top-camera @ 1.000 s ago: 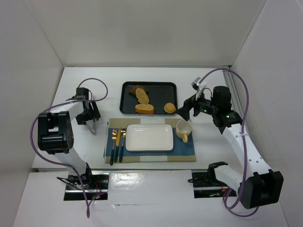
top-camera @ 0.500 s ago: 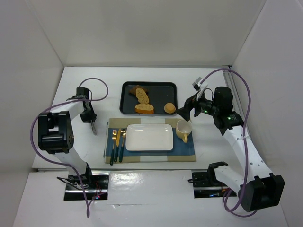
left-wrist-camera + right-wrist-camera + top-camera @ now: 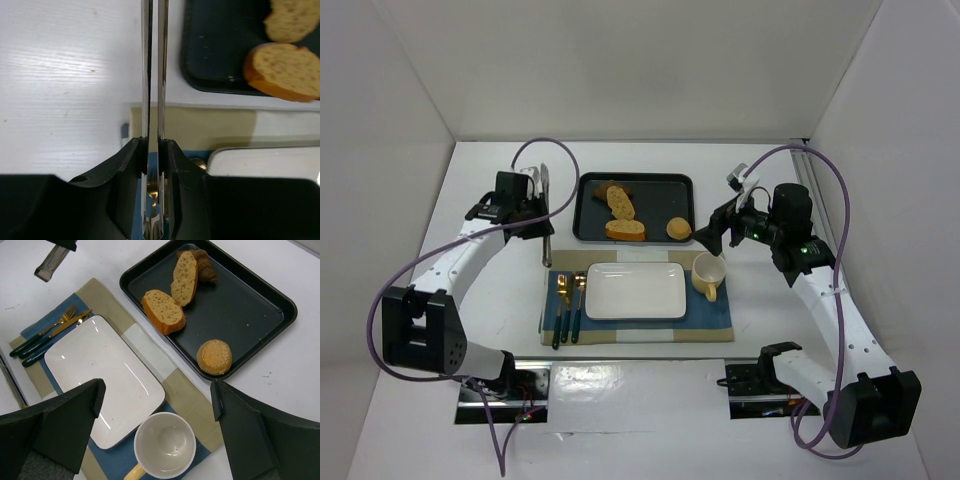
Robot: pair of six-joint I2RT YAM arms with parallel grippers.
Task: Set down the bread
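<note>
Starting with the top view, the left gripper (image 3: 532,207) clenches tongs (image 3: 548,240) just left of the tray (image 3: 660,200), probably so that the bread (image 3: 621,203) lying there can be lifted without squashing. The right gripper (image 3: 713,232) hangs near the cup (image 3: 708,272). In the left wrist view, the fingers (image 3: 127,165) press the two blades nearly together. In the right wrist view, the jaws stand wide apart, holding nothing; the bread leans on a croissant (image 3: 206,267), and the plate (image 3: 100,365) seems meant for it.

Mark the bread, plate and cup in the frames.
bread (image 3: 184,271): right wrist view, middle of the slice's speckled face.
plate (image 3: 100,370): right wrist view, bare white centre.
cup (image 3: 165,447): right wrist view, inside bottom of the bowl.
</note>
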